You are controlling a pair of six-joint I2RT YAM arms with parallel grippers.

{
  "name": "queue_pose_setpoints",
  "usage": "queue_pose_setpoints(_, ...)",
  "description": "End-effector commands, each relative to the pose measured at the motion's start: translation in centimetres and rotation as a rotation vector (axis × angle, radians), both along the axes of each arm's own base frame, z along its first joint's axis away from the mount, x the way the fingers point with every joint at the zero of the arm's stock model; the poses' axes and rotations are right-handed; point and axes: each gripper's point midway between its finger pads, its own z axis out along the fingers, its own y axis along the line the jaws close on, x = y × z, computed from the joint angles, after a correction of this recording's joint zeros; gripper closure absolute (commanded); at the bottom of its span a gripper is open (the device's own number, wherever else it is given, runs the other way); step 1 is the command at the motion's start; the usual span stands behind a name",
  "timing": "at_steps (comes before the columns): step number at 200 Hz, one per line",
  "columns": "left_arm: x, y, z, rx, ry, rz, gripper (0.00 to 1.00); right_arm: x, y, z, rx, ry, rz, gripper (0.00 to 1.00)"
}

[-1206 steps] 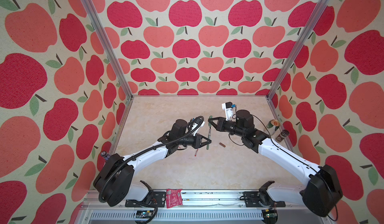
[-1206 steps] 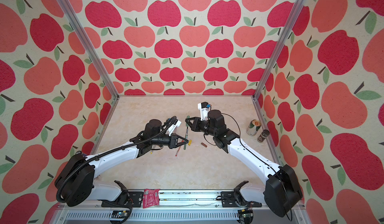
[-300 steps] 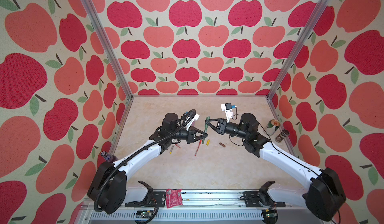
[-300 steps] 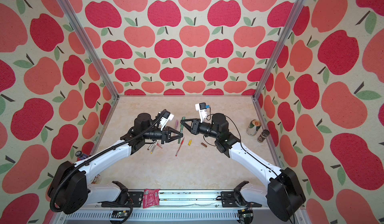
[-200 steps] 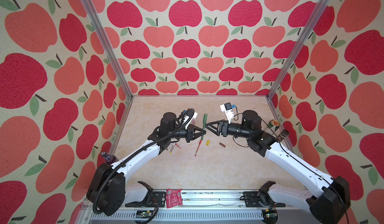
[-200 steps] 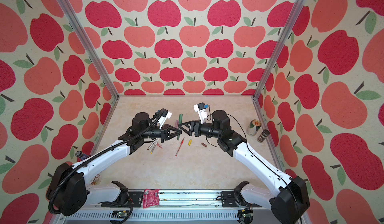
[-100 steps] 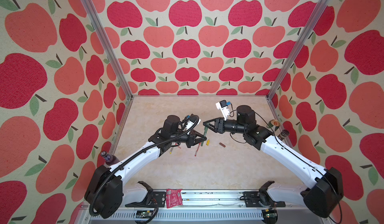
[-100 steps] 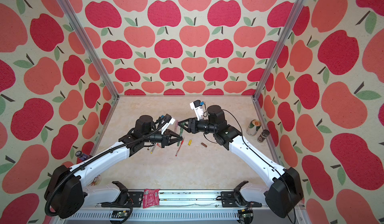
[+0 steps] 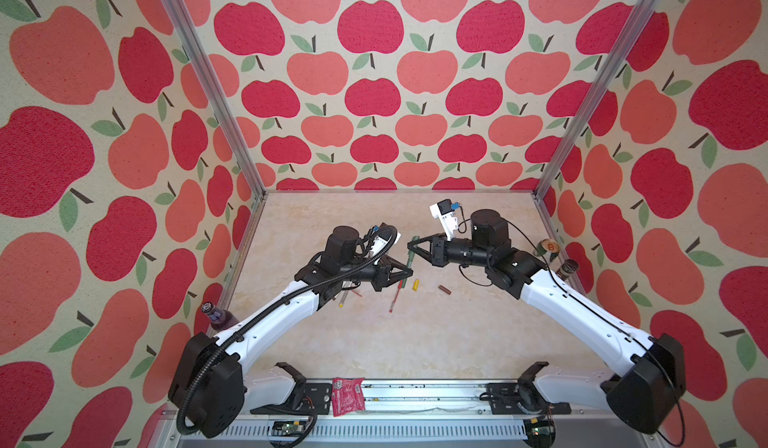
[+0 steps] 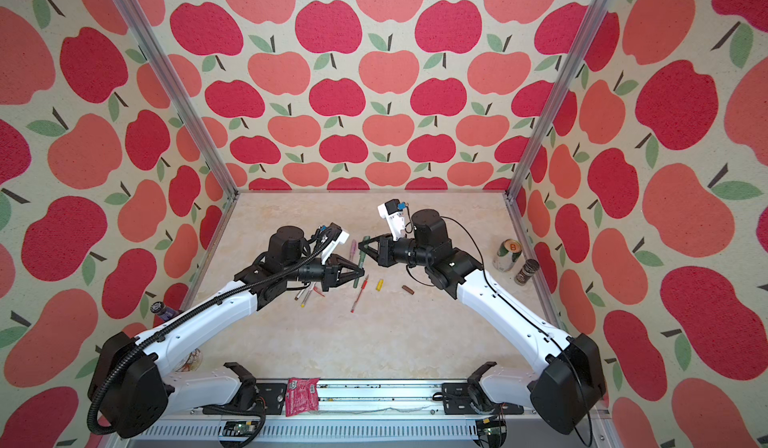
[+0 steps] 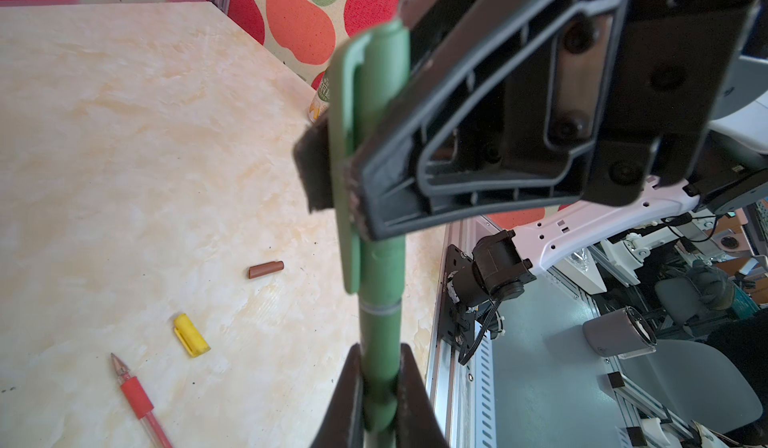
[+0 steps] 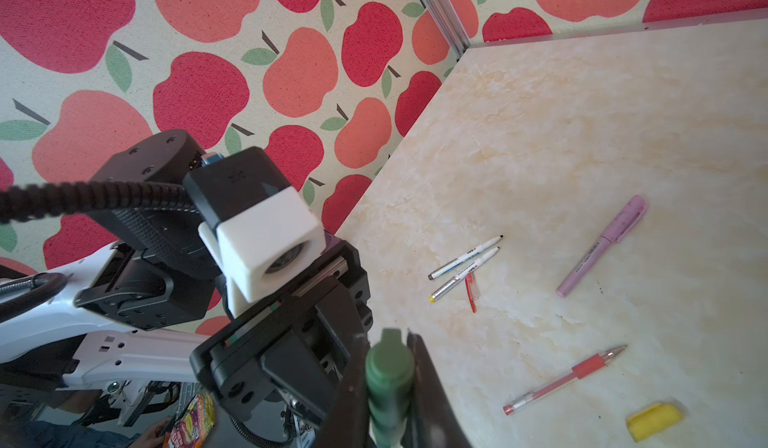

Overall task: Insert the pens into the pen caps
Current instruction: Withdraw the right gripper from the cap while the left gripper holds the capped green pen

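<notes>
Held above the beige desk (image 9: 415,342): left gripper (image 9: 409,274) clamped on dark green plastic pen (image 11: 380,325), right gripper (image 9: 413,246) pinched on its clipped green cap (image 11: 384,64); an off-axis push could jam cap or slip pen.

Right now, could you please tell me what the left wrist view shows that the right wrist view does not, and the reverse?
Only the left wrist view shows the brown cap lying on the table, and the clip side of the green cap. Only the right wrist view shows the lilac pen, the two white pens and the red cap next to them. Both show the green pen, the red pen and the yellow cap.
</notes>
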Motion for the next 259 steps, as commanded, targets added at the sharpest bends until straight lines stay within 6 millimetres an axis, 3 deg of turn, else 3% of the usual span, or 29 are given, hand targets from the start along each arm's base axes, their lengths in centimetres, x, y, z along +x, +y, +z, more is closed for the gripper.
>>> queue_pose_setpoints(1,1.4,-0.5,6.4,-0.115,-0.198,0.002,0.97,-1.8,0.5,-2.7,-0.065,0.082,0.059,1.00)
queue_pose_setpoints(91,4.0,-0.4,12.7,-0.168,-0.378,0.027,0.97,-3.2,0.3,-6.0,-0.085,0.164,0.078,1.00)
queue_pose_setpoints(172,5.7,0.6,14.7,-0.187,-0.447,0.055,0.97,-3.8,0.8,-8.1,-0.069,0.228,0.086,1.00)
queue_pose_setpoints(206,5.8,0.4,13.0,-0.167,-0.402,0.043,0.97,-3.0,0.7,-6.4,-0.061,0.192,0.076,1.00)
queue_pose_setpoints(217,5.7,0.3,11.9,-0.153,-0.371,0.034,0.97,-2.2,0.6,-5.5,-0.039,0.177,0.061,0.94)
queue_pose_setpoints(228,5.5,0.3,10.3,-0.131,-0.333,0.032,0.97,-1.1,0.4,-4.3,-0.008,0.163,0.039,0.87)
queue_pose_setpoints(259,4.6,0.4,4.2,-0.060,-0.176,0.035,0.97,2.3,-0.8,0.8,0.103,0.075,-0.032,0.81)
